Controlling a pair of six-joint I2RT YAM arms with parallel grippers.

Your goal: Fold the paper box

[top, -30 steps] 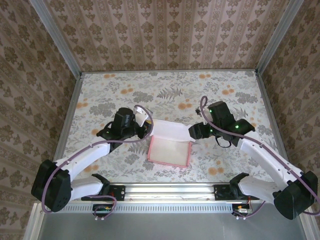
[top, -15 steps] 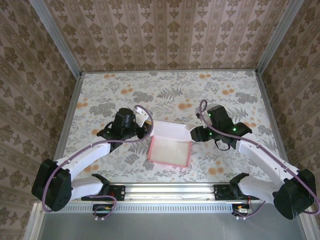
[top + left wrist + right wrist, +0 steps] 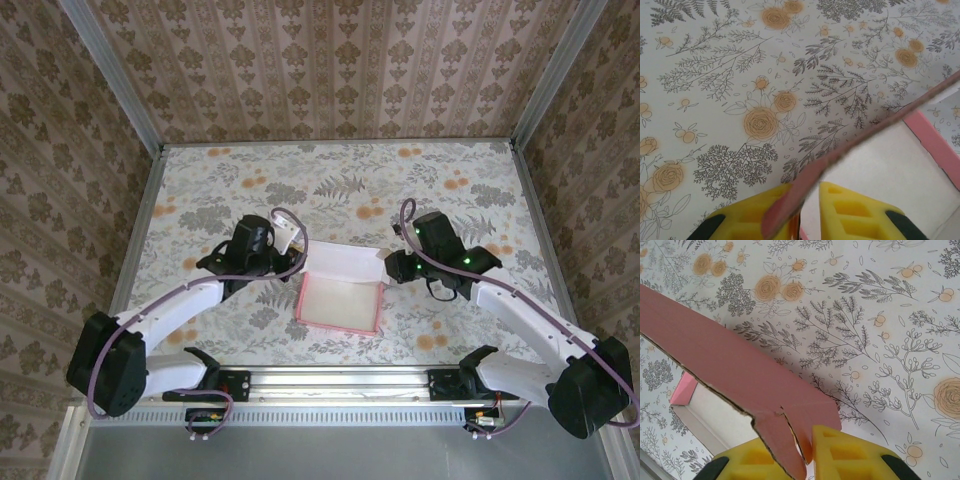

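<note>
Barely shifted since before — left tool [image 3: 807,200] and right tool [image 3: 807,442] each have the paper box's [image 3: 340,300] raised flap between parted fingers.

Both arms stretch forward and bend inward toward each other. The left gripper [image 3: 296,258] and right gripper [image 3: 386,268] sit low, each with its yellow pads [image 3: 855,210] slightly open around an edge of the paper box [image 3: 340,300].

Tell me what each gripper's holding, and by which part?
Neither grips the paper box; both are slightly open around its raised far flap: left gripper on the left end, right gripper on the right-end tab.
</note>
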